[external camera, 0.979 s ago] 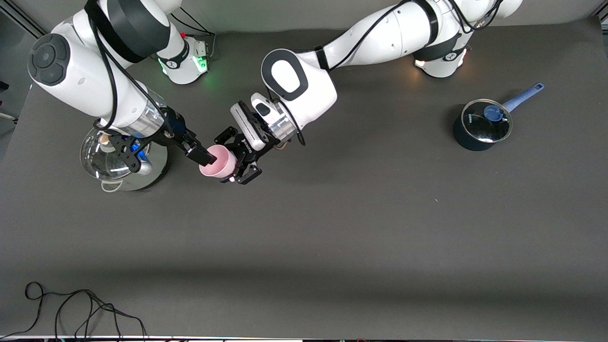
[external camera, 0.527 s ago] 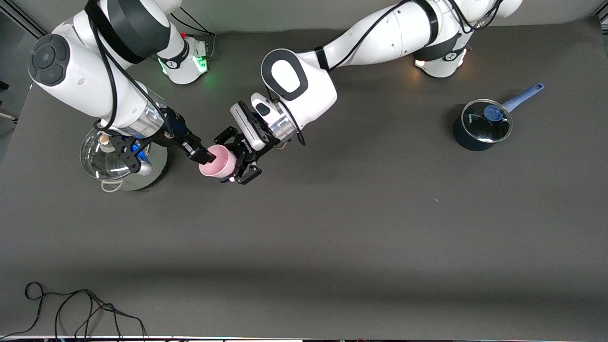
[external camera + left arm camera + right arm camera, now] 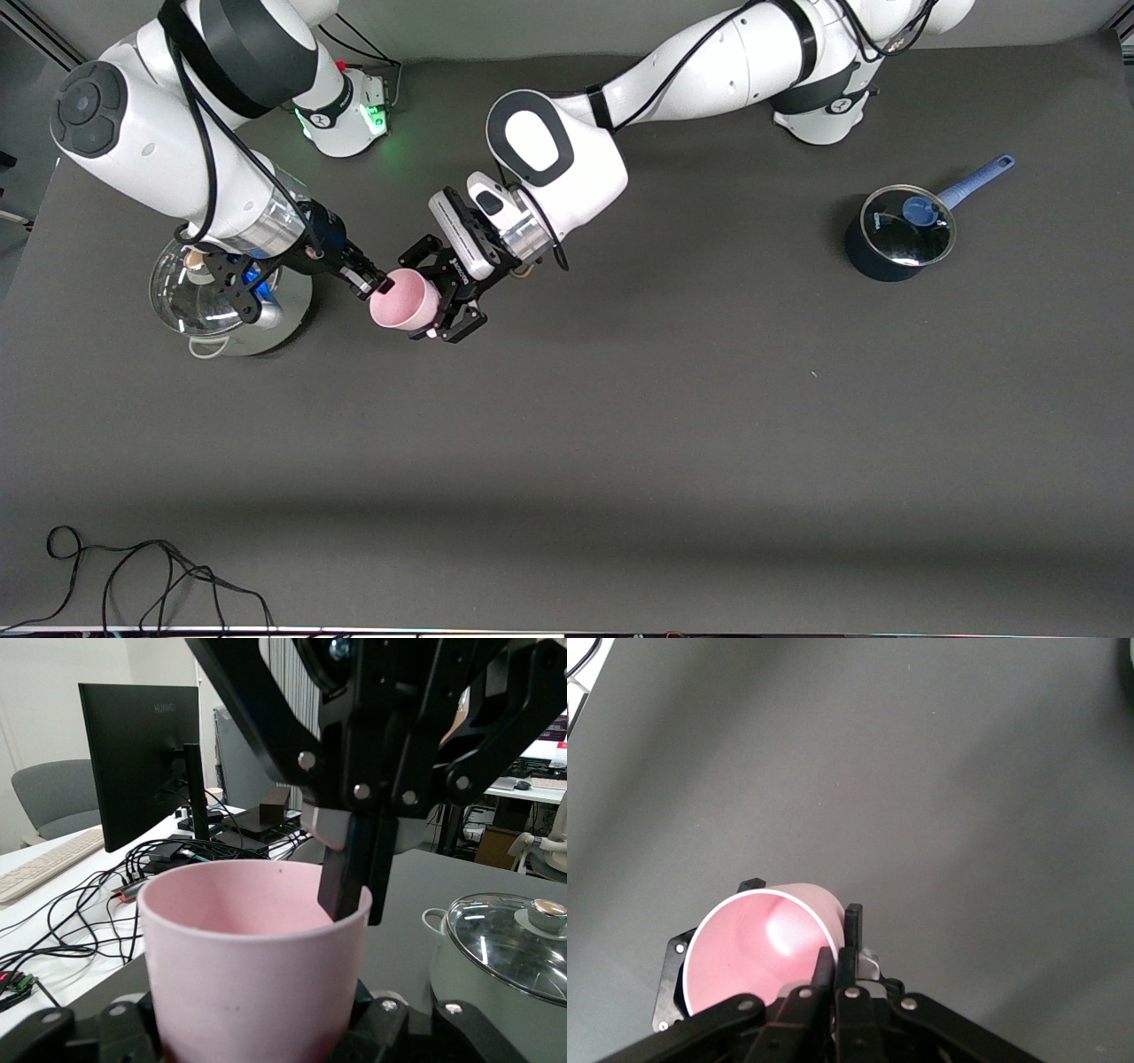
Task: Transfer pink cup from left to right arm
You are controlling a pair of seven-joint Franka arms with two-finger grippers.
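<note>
While both grippers (image 3: 440, 299) (image 3: 379, 285) pinch it, pink cup (image 3: 405, 300) tilted, mouth toward right arm's end.

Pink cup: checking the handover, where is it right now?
The pink cup is held in the air between the left gripper and right gripper, beside the steel pot, toward the right arm's end.

Dark table (image 3: 620, 425): saucepan (image 3: 899, 235), steel pot (image 3: 221, 301), perhaps cable (image 3: 142, 576).

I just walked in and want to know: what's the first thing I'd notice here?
Two robot arms meeting in mid-air over the dark table, both clutching one pink cup: the left gripper clamps its body, and the right gripper pinches its rim. Under the right arm stands a silver pot with a glass lid; a blue saucepan sits toward the left arm's end.
</note>
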